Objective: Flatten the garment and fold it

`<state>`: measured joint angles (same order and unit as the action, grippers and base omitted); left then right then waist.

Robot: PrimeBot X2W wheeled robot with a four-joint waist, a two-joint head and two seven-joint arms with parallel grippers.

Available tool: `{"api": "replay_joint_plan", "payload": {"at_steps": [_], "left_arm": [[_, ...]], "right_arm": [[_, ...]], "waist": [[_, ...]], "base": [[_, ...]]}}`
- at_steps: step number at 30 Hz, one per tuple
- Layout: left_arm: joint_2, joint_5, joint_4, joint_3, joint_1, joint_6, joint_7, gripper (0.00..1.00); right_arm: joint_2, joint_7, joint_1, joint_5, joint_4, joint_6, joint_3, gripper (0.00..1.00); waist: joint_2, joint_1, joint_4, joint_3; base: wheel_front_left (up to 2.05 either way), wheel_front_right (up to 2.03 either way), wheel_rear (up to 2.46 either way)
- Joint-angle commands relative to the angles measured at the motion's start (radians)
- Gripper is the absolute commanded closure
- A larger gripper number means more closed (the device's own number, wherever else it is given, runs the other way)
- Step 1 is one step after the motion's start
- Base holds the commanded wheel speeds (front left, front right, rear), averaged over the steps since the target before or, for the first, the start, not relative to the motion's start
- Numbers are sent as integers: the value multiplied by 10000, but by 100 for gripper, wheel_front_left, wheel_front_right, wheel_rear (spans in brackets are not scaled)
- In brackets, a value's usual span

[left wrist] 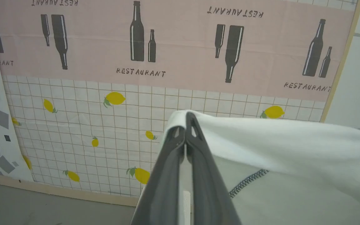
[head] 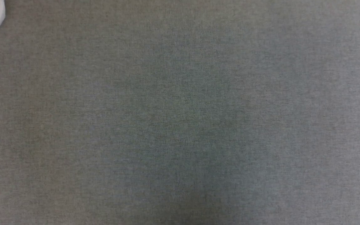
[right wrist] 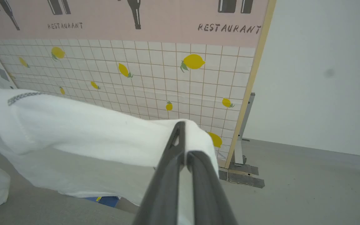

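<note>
Hanging before the screen [left wrist: 83,125], the garment [left wrist: 277,140], edge-clamped by left pincer [left wrist: 186,117] and right pincer [right wrist: 183,134], could slip if tugged hard.

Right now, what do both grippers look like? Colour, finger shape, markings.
Left gripper: two long matte dark grey fingers, broad at the base, tapering to narrow rounded tips, a small slot cut-out near each tip. Right gripper: same dark grey tapered fingers, one slot visible near a tip. No printed markings I can make out.
</note>
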<state>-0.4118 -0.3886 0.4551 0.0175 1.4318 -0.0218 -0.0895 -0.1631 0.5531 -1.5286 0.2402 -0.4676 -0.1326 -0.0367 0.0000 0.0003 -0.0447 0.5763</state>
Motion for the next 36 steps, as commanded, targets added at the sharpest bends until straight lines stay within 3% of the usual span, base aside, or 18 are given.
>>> {"api": "replay_joint_plan", "payload": {"at_steps": [1, 6, 11, 12, 17, 20, 23, 28, 36], "left_arm": [[-20, -45, 75, -52, -412, -81, 192, 100], [119, -197, -47, -23, -1736, -273, 725, 100], [221, -304, -829, -101, -4019, -242, 1249, 100], [520, -530, -1641, -269, -5898, -32, 1494, 100], [1375, -1206, -3108, -813, -9365, 621, 1635, 100], [1996, -1543, -3727, -936, -11467, 995, 1508, 100], [2412, -1734, -3923, -876, -13034, 1213, 1269, 100], [2789, -2041, -4012, -784, -14941, 1665, 415, 100], [2261, -2136, -4711, -796, -16647, 2368, -1598, 100]], "right_arm": [[-180, -167, 370, 254, 14, 19, 100, 100], [-569, -503, 2016, 1376, 785, 19, 567, 100], [-808, -803, 4677, 2287, 2450, 19, 531, 100], [-912, -1059, 6606, 2440, 3636, 19, 334, 100], [-448, -1240, 9957, 2534, 5142, 19, -260, 100], [171, -1238, 11980, 2417, 5710, 19, -741, 100], [689, -1244, 13606, 2344, 5869, 19, -1206, 100], [990, -1396, 15738, 1657, 5753, 19, -1676, 100], [1106, 265, 17587, 474, 6298, 19, -2152, 100]], "waist": [[0, -3, 119, 57], [0, -3, 343, -511], [0, -3, 546, -1550], [0, -3, 678, -2313], [0, -3, 830, -3474], [0, -3, 920, -4045], [0, -3, 997, -4464], [0, -3, 1106, -5078], [0, -3, 1029, -5393]], "base": [[0, 0, 0], [0, 0, 0], [0, 0, 0], [0, 0, 0], [0, 0, 0], [0, 0, 0], [0, 0, 0], [0, 0, 0], [0, 0, 0]]}}
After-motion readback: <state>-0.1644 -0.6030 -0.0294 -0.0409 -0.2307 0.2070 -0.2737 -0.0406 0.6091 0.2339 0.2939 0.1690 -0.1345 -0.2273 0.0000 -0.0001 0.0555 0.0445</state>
